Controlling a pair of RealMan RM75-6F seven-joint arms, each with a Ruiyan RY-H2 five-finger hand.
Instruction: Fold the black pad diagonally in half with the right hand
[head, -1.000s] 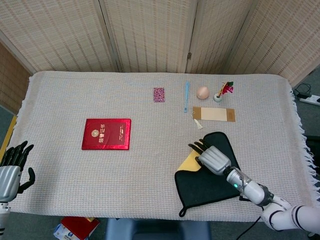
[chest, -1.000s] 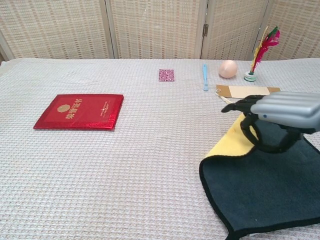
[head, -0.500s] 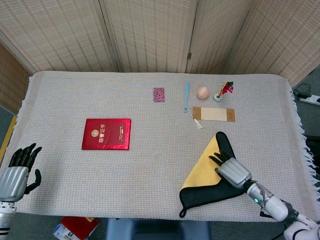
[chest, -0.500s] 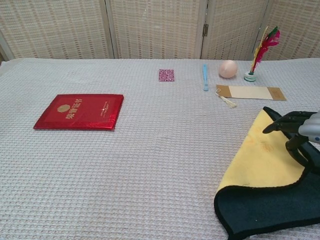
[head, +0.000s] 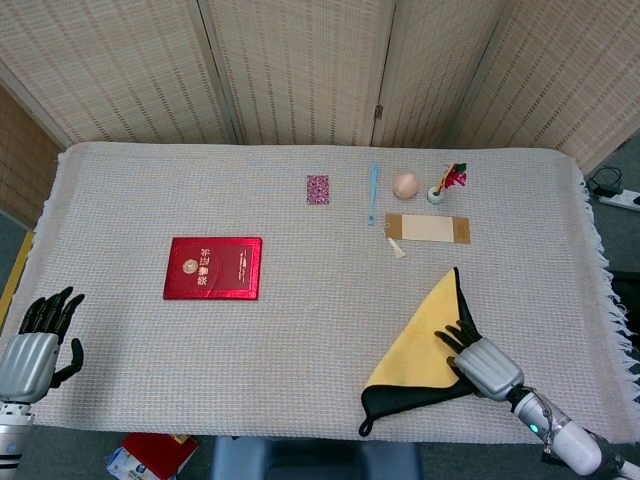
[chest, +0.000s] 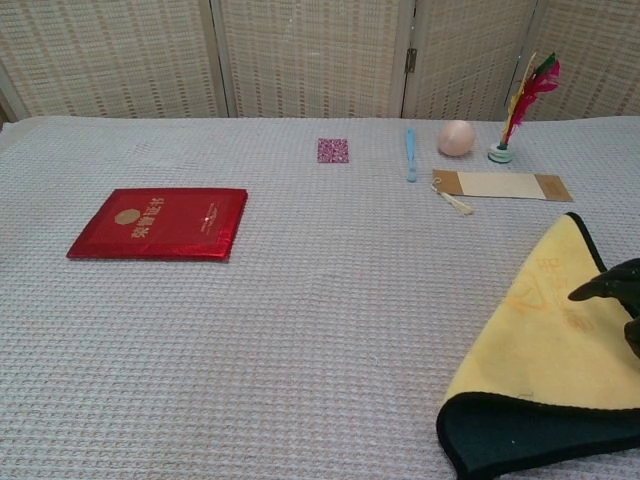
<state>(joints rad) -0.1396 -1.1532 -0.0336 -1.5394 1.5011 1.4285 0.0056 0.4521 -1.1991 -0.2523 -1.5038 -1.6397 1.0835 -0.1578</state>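
Note:
The black pad (head: 412, 396) lies at the table's front right, doubled over into a triangle. Its yellow underside (head: 425, 340) faces up, and only a black strip (chest: 530, 435) shows along the near edge. My right hand (head: 485, 362) sits at the triangle's right corner and holds the turned-over corner, dark fingers (chest: 610, 287) reaching onto the yellow face. The chest view shows only these fingers at its right border. My left hand (head: 35, 340) hovers over the table's front-left corner, fingers apart, holding nothing.
A red booklet (head: 213, 267) lies left of centre. Along the back are a small patterned card (head: 318, 189), a blue pen (head: 373, 192), a pale ball (head: 405, 185), a feather ornament (head: 447, 183) and a tan bookmark (head: 428, 228). The table's front edge runs just below the pad.
My right hand has drawn back to the right and nearer with the pad's corner. More yellow underside has turned up and the pad has closed into a triangle. The left hand shifted slightly.

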